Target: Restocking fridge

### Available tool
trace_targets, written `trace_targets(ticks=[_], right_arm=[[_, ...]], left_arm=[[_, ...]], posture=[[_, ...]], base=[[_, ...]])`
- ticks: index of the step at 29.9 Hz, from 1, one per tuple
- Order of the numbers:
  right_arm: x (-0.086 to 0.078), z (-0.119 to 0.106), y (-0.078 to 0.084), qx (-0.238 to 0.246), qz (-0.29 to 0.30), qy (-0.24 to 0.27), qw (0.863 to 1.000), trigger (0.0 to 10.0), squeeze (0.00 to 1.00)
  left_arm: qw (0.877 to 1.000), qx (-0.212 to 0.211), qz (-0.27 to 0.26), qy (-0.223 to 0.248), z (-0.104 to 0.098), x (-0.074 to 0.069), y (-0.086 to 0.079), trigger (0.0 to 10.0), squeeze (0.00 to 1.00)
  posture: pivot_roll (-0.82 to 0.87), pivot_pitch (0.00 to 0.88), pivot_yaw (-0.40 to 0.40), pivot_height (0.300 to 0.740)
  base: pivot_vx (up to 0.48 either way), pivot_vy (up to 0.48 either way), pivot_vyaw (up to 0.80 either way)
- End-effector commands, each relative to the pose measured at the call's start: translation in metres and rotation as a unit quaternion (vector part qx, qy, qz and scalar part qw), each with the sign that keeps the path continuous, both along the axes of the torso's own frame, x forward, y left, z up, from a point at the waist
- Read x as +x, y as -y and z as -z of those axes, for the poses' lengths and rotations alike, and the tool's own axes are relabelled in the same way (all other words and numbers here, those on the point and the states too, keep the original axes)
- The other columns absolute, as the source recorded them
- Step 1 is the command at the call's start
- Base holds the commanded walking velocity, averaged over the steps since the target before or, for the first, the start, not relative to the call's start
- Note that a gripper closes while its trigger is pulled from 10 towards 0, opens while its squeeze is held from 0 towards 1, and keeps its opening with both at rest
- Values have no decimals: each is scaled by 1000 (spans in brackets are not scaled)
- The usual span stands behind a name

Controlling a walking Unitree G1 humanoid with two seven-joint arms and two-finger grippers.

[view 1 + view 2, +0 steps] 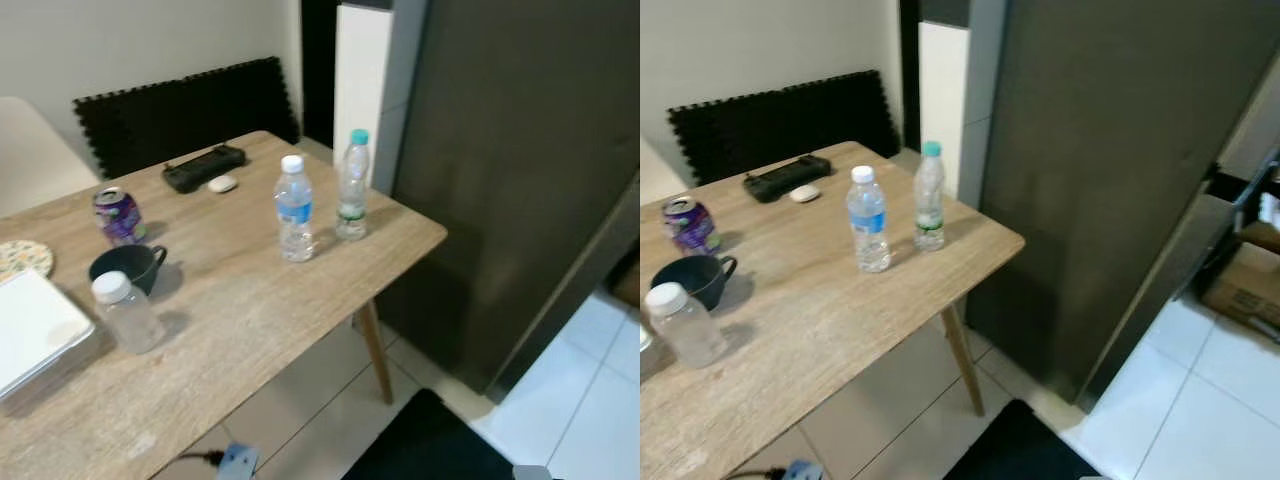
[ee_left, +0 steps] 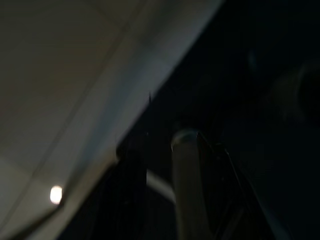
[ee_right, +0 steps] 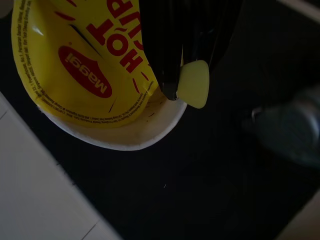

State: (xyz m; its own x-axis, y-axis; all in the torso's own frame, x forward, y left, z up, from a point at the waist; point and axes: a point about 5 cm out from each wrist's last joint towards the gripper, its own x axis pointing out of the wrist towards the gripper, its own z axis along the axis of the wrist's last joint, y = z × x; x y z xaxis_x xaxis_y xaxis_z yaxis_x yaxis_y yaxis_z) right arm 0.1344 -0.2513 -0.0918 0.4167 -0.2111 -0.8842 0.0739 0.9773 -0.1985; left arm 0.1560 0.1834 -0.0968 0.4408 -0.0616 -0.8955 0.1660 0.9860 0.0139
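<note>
Table, light wood, carries the bottles, can and mug. Near its far-right corner stand two clear plastic bottles, upright and capped: blue-label bottle, white cap, and just beside it, closer to the right edge, green-label bottle, teal cap. Contents of both look clear; fill level can't be read. Toward the left edge: purple can, upright; dark mug next to it, handle facing the right edge, interior too dark to tell contents; small clear bottle, white cap, nearer the front edge, appears empty or nearly so. White tray and a patterned coaster sit at the left edge. At the far edge lie a black controller and a small white object just beside it. Black foam mat leans on the wall behind the table.

Fridge, dark, door closed, stands beside the table's right edge.

Right wrist view: right gripper is clamped on a noodle cup, yellow "HOT CUP" lid w/ red Maggi logo, white rim; one black finger w/ a pale pad presses over the rim. Cup hangs above dark flooring.

Left wrist view: very dark; left gripper only dimly outlined, jaw opening can't be told.
</note>
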Motion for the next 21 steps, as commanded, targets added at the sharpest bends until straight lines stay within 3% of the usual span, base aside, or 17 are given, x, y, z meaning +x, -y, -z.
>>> trace_targets(ticks=[1,5,13,16,21], right_arm=[[-1,1,-3,4,7,-2,1000,10000,0],[6,-2,-1,-3,6,9,1000,10000,0],[10,-3,-1,-4,-5,15,1000,10000,0],[5,-1,-3,-1,-8,8,1000,10000,0],[3,0,-5,1,-7,6,1000,10000,0]], left_arm=[[1000,6,-15,-15,2,-9,-8,10000,0],[1000,8,-28,-10,1,-5,-11,10000,0],[999,-1,-45,-14,2,-8,-10,10000,0],[999,-4,-39,-34,7,-19,-6,10000,0],[999,4,-31,-44,8,-23,-7,10000,0]], posture=[[-31,0,-9,740],[-35,0,-16,740],[-31,0,-32,740],[-35,0,-29,740],[-37,0,-20,740]], base=[[0,0,-800],[0,0,-800],[0,0,0],[0,0,0],[0,-107,0]])
